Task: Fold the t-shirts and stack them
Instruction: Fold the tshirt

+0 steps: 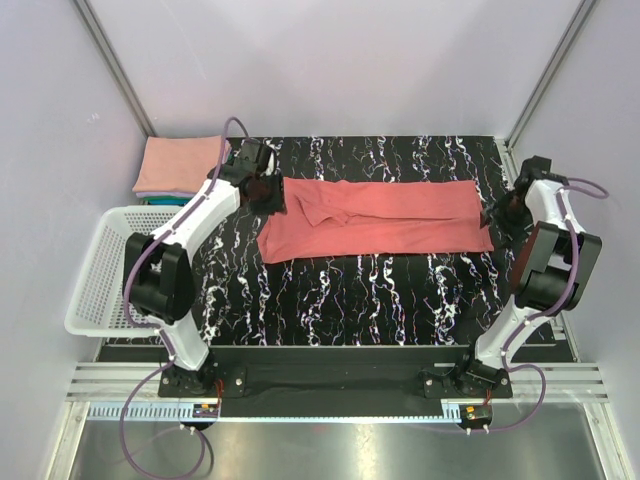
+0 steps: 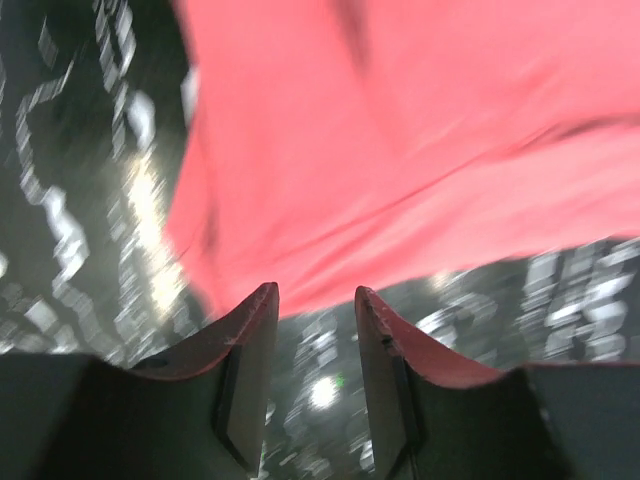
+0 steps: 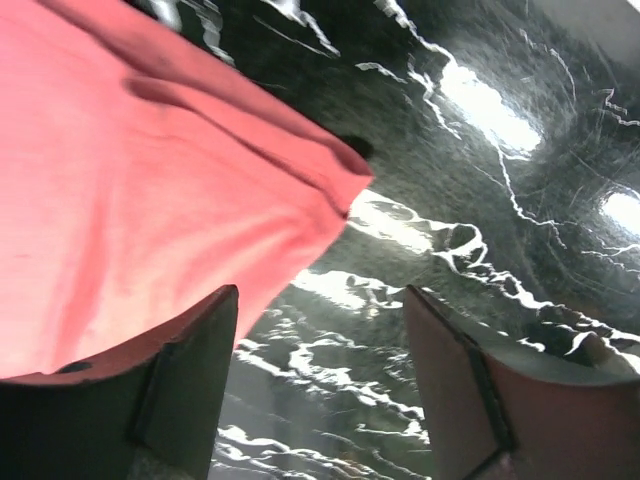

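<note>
A coral-red t-shirt (image 1: 375, 218) lies folded into a long band across the black marbled table (image 1: 350, 290). My left gripper (image 1: 268, 196) hovers at its left end; in the left wrist view its fingers stand apart (image 2: 315, 295) with only table between them and the shirt (image 2: 400, 140) just beyond the tips. My right gripper (image 1: 497, 213) is at the shirt's right end, open (image 3: 320, 295), the cloth (image 3: 130, 200) beside its left finger and not between the jaws. A salmon pink folded t-shirt (image 1: 180, 165) rests on a teal one (image 1: 160, 199) at the back left.
A white mesh basket (image 1: 95, 275) stands at the left edge of the table, next to the left arm. Grey walls enclose the back and both sides.
</note>
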Motion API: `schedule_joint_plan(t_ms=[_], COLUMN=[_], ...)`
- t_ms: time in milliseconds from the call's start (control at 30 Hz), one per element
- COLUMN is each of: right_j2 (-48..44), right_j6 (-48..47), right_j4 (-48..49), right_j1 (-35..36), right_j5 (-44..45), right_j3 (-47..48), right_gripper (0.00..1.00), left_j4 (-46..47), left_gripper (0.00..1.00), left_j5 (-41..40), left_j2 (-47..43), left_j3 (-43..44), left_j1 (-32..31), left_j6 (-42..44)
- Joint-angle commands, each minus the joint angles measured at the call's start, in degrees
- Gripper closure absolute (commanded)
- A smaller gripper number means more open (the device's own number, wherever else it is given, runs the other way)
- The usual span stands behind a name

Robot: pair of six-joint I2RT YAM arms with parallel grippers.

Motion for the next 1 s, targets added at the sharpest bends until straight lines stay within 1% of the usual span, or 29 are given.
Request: schedule_joint_plan(t_ms=[0,33,100,133,167,267,300,367,433,533,800,900,967], right_j2=[-2.71,-2.27,-1.57,-1.48,-1.48,-1.91,-2.26,-2.44,-2.36,-1.92,-0.95,-0.95,-0.77], right_j6=[4.75,5.46,6.51,6.87,7.39,8.1,8.02,8.19,8.1,7.93,7.14,6.79,6.87], right_j4=[-1.93,-2.37,-2.37,-1.93,-1.5,-0.27,0.52,1.58,2.37,2.29,2.29,2.38,2.38], right_j1=[0.19,0.37,0.89,1.07,1.59,2.73,3.0,3.53,4.58,5.2,5.29,5.29,5.29], right_j5=[-0.95,-2.09,-3.24,-3.42,-5.51,-7.9,-9.47,-10.18,-10.8,-10.8,-10.19,-10.1,-10.19], right_j3=[7.45,9.13,12.81,13.62,14.15,15.12,14.6,14.5,14.33,14.42,15.82,16.0,16.09], right_gripper=[0.21,0.18,0.18,0.18,0.18,0.17,0.18,0.18,0.17,0.17,0.16,0.16,0.16], left_j4=[8.66,9.38,9.92,10.01,9.74,10.79,11.84,12.03,12.38,11.85,11.59,9.57,8.26], left_gripper=[0.58,0.58,0.58,0.58,0.59,0.6,0.6,0.6,0.6,0.58,0.58,0.58,0.58], left_j5=[4.18,4.35,4.01,3.83,4.35,5.58,5.76,4.01,4.0,4.36,4.18,2.43,-0.38], left_j2=[1.06,3.86,6.94,8.44,11.41,15.03,15.48,16.36,17.85,20.4,23.13,23.4,23.22], left_j3=[2.24,3.54,5.3,6.18,8.02,9.79,10.06,10.76,11.81,13.83,14.63,15.77,16.56], left_j1=[0.06,-0.12,-0.47,-0.64,-0.65,-0.73,-0.82,-1.35,-1.61,-1.88,-2.84,-3.28,-4.07], left_j6=[-9.49,-11.07,-11.88,-12.58,-13.11,-15.48,-16.09,-17.15,-17.94,-18.73,-20.23,-20.41,-19.79])
